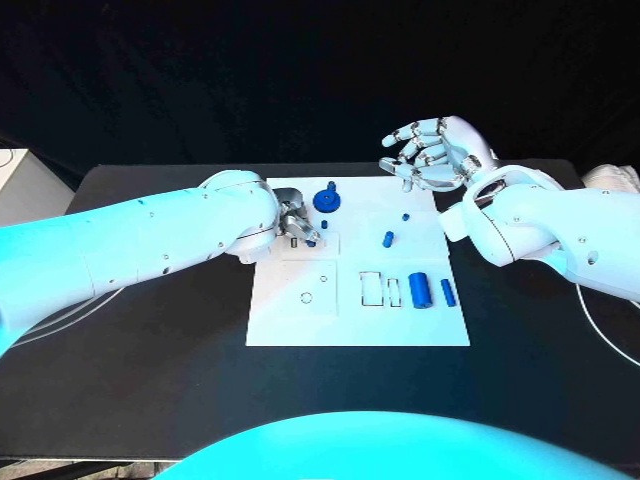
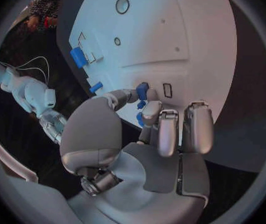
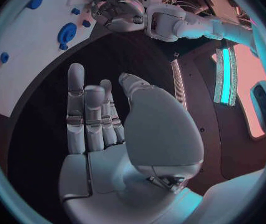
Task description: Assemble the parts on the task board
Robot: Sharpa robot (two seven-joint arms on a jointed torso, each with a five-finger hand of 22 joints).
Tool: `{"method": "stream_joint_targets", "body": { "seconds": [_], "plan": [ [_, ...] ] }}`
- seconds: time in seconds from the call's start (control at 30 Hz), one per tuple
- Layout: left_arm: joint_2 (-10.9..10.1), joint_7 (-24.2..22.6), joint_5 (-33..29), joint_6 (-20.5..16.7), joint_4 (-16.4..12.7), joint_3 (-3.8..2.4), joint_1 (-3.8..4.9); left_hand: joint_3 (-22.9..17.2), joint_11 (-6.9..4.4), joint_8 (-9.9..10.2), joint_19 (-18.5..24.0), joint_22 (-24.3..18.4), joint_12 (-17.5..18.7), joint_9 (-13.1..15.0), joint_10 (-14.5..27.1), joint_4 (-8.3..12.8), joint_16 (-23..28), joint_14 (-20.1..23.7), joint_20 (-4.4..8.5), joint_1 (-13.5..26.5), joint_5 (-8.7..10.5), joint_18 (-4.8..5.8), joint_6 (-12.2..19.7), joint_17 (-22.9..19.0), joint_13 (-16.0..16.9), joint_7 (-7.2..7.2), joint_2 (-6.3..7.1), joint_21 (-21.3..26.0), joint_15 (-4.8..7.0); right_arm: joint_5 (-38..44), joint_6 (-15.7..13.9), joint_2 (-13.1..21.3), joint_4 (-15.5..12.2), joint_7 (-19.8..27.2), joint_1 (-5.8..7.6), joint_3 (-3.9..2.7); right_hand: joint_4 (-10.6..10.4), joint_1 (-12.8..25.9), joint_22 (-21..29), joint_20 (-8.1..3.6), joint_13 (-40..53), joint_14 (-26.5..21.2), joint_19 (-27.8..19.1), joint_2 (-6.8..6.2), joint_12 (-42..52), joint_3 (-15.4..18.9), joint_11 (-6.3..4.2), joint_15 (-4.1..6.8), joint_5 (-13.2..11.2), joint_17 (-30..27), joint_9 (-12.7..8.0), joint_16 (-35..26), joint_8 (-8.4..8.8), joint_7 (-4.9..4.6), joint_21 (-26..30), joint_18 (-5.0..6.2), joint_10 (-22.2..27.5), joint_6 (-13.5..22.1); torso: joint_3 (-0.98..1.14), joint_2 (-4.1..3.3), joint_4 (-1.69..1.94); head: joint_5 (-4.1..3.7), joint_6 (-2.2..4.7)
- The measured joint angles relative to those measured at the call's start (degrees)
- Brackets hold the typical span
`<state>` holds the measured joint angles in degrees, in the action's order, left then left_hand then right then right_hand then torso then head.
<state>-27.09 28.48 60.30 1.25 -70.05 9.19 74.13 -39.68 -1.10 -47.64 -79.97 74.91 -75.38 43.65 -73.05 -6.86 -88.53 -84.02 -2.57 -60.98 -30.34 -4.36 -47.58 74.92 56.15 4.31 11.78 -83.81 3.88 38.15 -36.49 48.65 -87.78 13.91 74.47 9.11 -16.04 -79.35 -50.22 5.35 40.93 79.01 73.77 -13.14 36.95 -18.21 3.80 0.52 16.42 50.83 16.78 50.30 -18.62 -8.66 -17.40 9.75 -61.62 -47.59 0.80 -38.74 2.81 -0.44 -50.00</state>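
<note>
I see the black table (image 1: 147, 330) spread across the head view, and in its middle lies the flat white rectangular task board (image 1: 356, 325), its long side running from near to far. The board carries shallow outlined recesses: a round one on its near left part and narrow upright slots beside it.

My left white arm reaches in from the left, and its silver left hand (image 1: 294, 222) sits over the board's far left part. In the left wrist view the fingers (image 2: 170, 132) curl down toward the board, and thumb and a finger are above the board, with a small blue block-shaped part (image 2: 142, 90) showing between them, beside a small rectangular slot.

My right white arm comes from the right, and its silver right hand (image 1: 433, 152) hangs above the far right corner of the board, palm down, fingers spread and loosely bent, holding nothing.

The remaining parts are small and blue. A round blue knob-like part (image 1: 329, 201) stands at the far edge, just right of the left hand. A short blue peg (image 1: 388, 239) lies near the middle. A stout blue cylinder (image 1: 420, 290) and a slimmer blue cylinder (image 1: 447, 292) lie side by side near the right edge.
</note>
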Motion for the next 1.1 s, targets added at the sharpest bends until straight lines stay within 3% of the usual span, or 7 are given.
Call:
{"method": "stream_joint_targets", "body": {
  "seconds": [0.17, 0.3, 0.67, 0.97, 1.1],
  "plan": [
    [0.02, 0.00, -0.03, -0.07, 0.13, 0.05, -0.07, 1.98, -0.42, 1.45, -0.17, 0.00, 0.00, -0.05, -0.42, 1.98, 0.00, 0.07, 0.44, 1.46, 0.86, 0.00, -1.08, 0.00, 0.57, -1.69, 0.46, 0.06, 0.62, 0.00, 0.01, 0.01, 0.00, 0.00, 0.00, 0.00, 0.00, 0.00, 0.00, 0.00, 0.00, 0.00, 0.00, 0.00, 0.00, 0.00, 0.00, 0.00, 0.00, 0.00, 0.00, 0.00, 0.00, 0.00, 0.00, 0.00, 0.00, 0.00, 0.00, 0.00, 0.00, -0.04, 0.00],
    [0.02, 0.00, -0.07, -0.14, 0.19, 0.05, -0.09, 2.76, -0.52, 1.95, -0.08, 0.00, 0.00, -0.28, -0.52, 2.72, 0.00, 0.08, 0.53, 1.78, 1.08, 0.01, -2.12, 0.00, 0.82, -2.23, 0.62, 0.25, 0.63, 0.00, 0.01, 0.02, 0.00, 0.01, 0.00, 0.00, 0.00, 0.00, 0.09, -0.22, -0.06, 0.00, 0.22, 0.00, 0.00, 0.00, 0.00, 0.00, 0.00, 0.05, 0.00, -0.24, 0.00, 0.00, 0.00, 0.00, 0.00, 0.00, 0.01, 0.00, 0.01, -0.10, 0.00],
    [-0.03, 0.00, -0.13, -0.34, 0.25, 0.10, -0.19, 7.88, -0.53, 2.55, -0.08, 0.00, 0.00, -0.27, -0.50, -0.27, 0.00, 0.08, 0.53, 2.23, 1.91, 0.01, -3.14, 0.00, 1.37, -2.69, 0.76, 0.24, 0.63, 0.00, 0.03, 0.09, -0.03, 0.01, 0.00, 0.00, 0.00, 0.00, 0.09, -0.22, -0.05, 0.00, 0.22, 0.00, 0.00, 0.00, 0.00, 0.00, 0.00, 0.05, 0.01, -0.24, 0.00, 0.00, 0.00, -0.01, 0.00, 0.00, 0.00, -0.04, 0.00, -0.11, 0.00],
    [-0.93, 0.00, -0.19, -0.83, -0.45, 0.13, -0.33, 12.29, -0.52, 3.01, -0.08, 0.04, -0.29, 0.05, -0.50, -3.75, 0.00, 0.08, 0.53, 1.72, 6.71, 0.00, -3.23, 0.00, 2.10, -2.36, 0.28, 0.45, 0.63, -0.03, 0.07, 0.18, -0.07, 0.01, 0.00, 0.00, 0.00, 0.03, 0.19, -0.22, -0.11, 0.00, 0.22, 0.03, 0.00, 0.00, 0.01, 0.00, 0.00, 0.12, 0.01, -0.24, 0.00, 0.00, 0.00, 0.00, -0.01, 0.00, -0.03, -0.05, 0.00, -0.38, 0.00],
    [-1.57, 0.04, -0.19, -1.05, -1.26, -0.21, -0.43, 13.76, -0.52, 3.10, -0.08, 0.04, -0.29, 0.24, -0.50, -5.22, 0.00, 0.08, 0.52, 1.29, 8.87, 0.00, -3.23, 0.00, 2.26, -2.36, 0.56, 0.45, 0.63, -0.04, 0.08, 0.24, -0.08, 0.02, 0.00, 0.00, 0.00, 0.25, 0.19, -0.22, -0.11, 0.00, 0.22, 0.25, 0.00, 0.00, 0.01, 0.00, 0.00, 0.12, 0.01, -0.24, 0.00, 0.00, 0.00, -0.01, -0.01, 0.00, -0.04, -0.05, -0.01, -0.41, 0.00]
  ]
}}
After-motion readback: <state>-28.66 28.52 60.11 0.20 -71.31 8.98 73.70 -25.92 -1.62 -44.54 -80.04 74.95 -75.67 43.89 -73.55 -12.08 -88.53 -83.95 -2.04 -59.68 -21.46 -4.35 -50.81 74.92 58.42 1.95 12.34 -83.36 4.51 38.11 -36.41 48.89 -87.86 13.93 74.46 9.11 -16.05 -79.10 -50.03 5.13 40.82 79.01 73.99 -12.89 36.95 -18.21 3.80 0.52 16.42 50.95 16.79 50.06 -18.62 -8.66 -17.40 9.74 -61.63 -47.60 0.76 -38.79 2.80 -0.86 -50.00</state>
